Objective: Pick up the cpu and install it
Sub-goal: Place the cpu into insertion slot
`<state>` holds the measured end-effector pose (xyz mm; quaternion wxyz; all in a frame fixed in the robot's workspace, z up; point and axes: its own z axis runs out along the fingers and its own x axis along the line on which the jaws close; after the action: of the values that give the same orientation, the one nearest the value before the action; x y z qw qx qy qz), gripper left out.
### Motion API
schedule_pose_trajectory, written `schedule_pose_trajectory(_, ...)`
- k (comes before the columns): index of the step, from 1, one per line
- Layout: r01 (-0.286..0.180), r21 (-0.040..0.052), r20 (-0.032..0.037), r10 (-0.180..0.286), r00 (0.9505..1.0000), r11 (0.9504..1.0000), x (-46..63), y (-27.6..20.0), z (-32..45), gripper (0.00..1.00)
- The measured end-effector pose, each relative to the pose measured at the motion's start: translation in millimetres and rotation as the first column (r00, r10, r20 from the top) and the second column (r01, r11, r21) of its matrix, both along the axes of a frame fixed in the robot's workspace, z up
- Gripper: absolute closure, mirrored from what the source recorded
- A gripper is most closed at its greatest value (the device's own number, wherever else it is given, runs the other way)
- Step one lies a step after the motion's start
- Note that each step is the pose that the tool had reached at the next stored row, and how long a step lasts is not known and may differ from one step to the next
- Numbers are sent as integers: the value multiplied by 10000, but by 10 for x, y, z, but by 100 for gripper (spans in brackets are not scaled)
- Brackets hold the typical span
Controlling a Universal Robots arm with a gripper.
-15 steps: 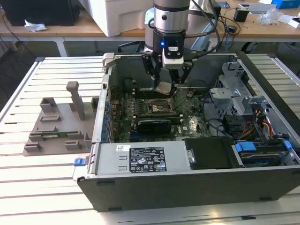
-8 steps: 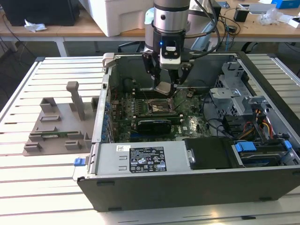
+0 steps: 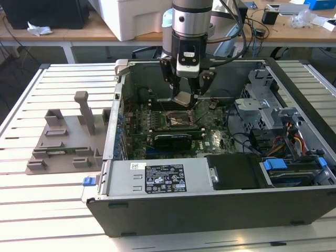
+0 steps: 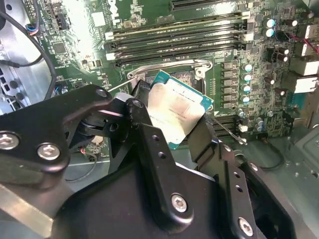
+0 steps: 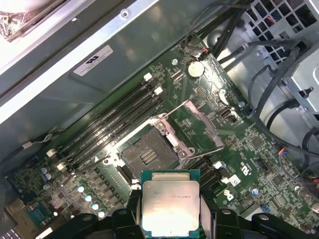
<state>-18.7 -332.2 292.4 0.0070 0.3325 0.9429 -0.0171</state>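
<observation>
Above the open socket (image 3: 176, 119) on the motherboard (image 5: 239, 149), inside the computer case (image 3: 210, 210), the gripper (image 3: 185, 101) hangs with its jaws clamped on the cpu (image 5: 170, 204) — one black finger (image 4: 142, 112) pressed against each of two opposite edges. The chip is held clear of the board, its silvery lid and green rim showing in both wrist views. Near it the socket's metal load plate (image 5: 199, 127) stands swung open, and the contact field lies bare. Long memory slots (image 4: 174, 37) run just beside the socket. On the exterior view's left a grey fixture (image 3: 68, 139) rests on the slatted table (image 3: 52, 210) — well apart from the gripper.
</observation>
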Motion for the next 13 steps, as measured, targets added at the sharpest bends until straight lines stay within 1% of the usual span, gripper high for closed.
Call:
schedule_pose_trajectory(6,427,-10,0,-427,9991,9991,0,0,0,45)
schedule_pose_trajectory(7,984,-21,1,-984,9951,9951,0,0,-1,45)
schedule_pose_trajectory(8,1340,-26,2,-1340,9910,9910,0,0,-2,45)
schedule_pose_trajectory(9,1708,-31,3,-1708,9853,9853,0,0,-2,45)
schedule_pose_trajectory(10,1955,-39,3,-1955,9807,9807,0,0,-2,45)
schedule_pose_trajectory(11,2222,-45,5,-2222,9750,9750,0,0,-3,45)
schedule_pose_trajectory(12,2404,-47,6,-2404,9707,9707,0,0,-3,45)
schedule_pose_trajectory(13,2701,-49,6,-2701,9628,9628,0,0,-3,45)
